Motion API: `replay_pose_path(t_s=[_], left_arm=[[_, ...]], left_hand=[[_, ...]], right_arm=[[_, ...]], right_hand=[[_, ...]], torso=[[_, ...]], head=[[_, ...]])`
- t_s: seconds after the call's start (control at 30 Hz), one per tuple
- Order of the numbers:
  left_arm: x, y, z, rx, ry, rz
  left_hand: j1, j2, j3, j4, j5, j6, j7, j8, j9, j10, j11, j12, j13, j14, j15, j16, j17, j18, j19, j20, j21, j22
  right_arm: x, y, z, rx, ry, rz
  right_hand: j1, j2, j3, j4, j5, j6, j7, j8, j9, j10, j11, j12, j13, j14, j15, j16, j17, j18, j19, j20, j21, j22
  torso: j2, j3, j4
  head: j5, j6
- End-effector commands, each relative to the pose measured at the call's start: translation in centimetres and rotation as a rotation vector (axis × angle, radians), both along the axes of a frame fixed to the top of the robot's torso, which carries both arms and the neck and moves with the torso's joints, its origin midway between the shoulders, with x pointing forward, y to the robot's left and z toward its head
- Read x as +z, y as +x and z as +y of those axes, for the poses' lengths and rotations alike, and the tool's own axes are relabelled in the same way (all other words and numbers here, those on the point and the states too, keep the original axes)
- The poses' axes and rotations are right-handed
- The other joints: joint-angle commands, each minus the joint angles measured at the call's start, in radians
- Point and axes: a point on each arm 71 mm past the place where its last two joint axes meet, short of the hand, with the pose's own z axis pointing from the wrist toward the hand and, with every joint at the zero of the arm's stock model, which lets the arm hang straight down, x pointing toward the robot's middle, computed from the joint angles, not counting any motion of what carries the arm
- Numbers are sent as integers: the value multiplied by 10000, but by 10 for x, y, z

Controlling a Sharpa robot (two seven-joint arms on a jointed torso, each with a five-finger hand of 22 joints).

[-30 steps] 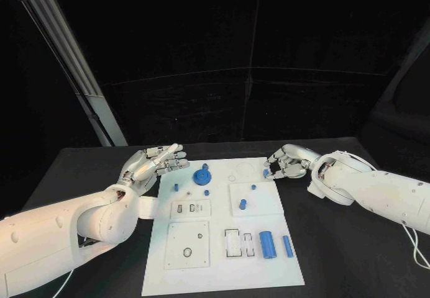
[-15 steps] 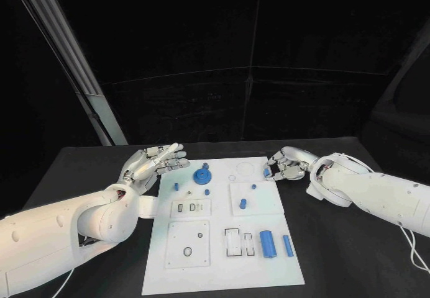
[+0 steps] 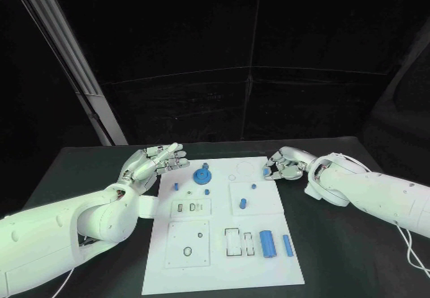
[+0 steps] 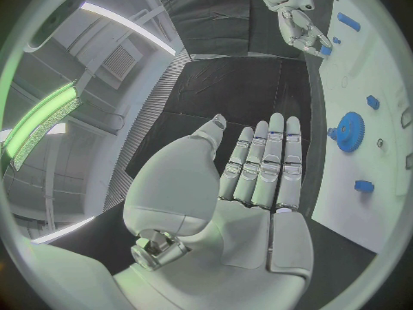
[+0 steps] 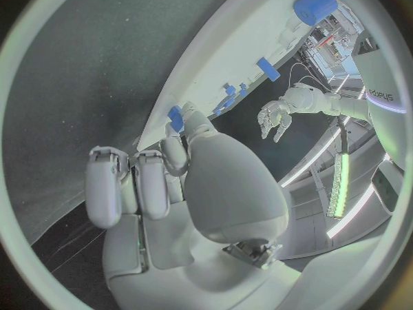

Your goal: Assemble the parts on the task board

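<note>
Right hand (image 3: 285,164): pinches small blue part (image 5: 175,116) at task board (image 3: 224,261) edge; should seat it squarely. Left hand (image 3: 154,162): open-fingered, empty.

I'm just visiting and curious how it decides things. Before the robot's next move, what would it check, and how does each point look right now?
1. Right hand grips a small blue part: ok, held at the fingertips.
2. Left hand free: ok, fingers straight, holding nothing.
3. Task board lies flat on the table: ok.
4. Blue gear seated on the board: ok.
5. Which socket takes the held part: cannot tell.
6. Loose blue cylinder out of the way: ok, near the board's front edge.
</note>
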Motion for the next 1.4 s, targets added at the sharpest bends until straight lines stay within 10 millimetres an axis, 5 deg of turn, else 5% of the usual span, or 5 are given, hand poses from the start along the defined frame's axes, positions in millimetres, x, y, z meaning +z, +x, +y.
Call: replay_pose_path(t_s=[0.03, 0.33, 0.7, 1.2, 1.4], left_arm=[[1, 0, -1, -144, -68, -5], [1, 0, -1, -157, -64, 18], [1, -1, 0, -147, -58, 30], [2, -2, 3, -76, -30, 32], [3, -2, 4, -71, -54, -9]], left_hand=[[8, 47, -8, -55, 15, -58, 155, -55, -9, -39, 29, -69, -12, -14, 73, -63, -13, 59, 21, 17, -37, -9], [8, 47, -8, -55, 15, -58, 155, -55, -9, -39, 29, -69, -12, -14, 73, -63, -13, 59, 21, 17, -37, -9], [6, 45, -10, -58, 13, -61, 157, -60, -9, -42, 31, -73, -12, -15, 75, -67, -15, 59, 20, 18, -39, -13], [8, 45, -10, -63, 13, -64, 158, -63, -9, -44, 32, -77, -12, -16, 76, -72, -16, 59, 19, 18, -41, -16], [13, 47, -7, -67, 14, -63, 157, -64, -8, -44, 31, -78, -11, -16, 76, -74, -16, 59, 19, 19, -42, -18]], right_arm=[[1, 0, 2, 121, 18, -63], [1, 1, 2, 61, -26, -139], [11, -2, 11, -37, 186, -1079], [38, -32, 85, 410, 976, -2176], [36, -38, 127, 999, 743, -1977]], right_hand=[[-50, 42, 40, -21, -64, 74, 14, 32, -18, 60, -5, 36, 7, 545, -64, 61, 114, 40, 76, -21, 42, 787], [-75, 25, 53, -34, -85, 106, 5, 16, -34, 68, -10, 41, 15, 550, -69, 70, 138, 37, 84, -32, 47, 800], [208, 661, 784, -250, -373, 1001, -380, 439, 139, 240, -322, 209, 188, 601, -318, 180, 374, -12, 245, -239, 143, 1034], [-348, 453, 1130, -138, 402, 876, -347, 331, 124, 285, -309, 182, 218, 613, -330, 194, 433, -28, 291, -291, 170, 1101], [-417, 433, 1185, -114, 397, 862, -343, 313, 120, 173, -305, -48, 30, 598, -328, 155, 363, -19, 267, -290, 155, 1065]], torso=[[7, 3, -2], [-3, 1, -3], [-11, 2, -10], [-74, -57, 46], [-74, -81, 61]], head=[[-14, -2], [-17, -18], [-8, -40], [35, -29], [262, -175]])
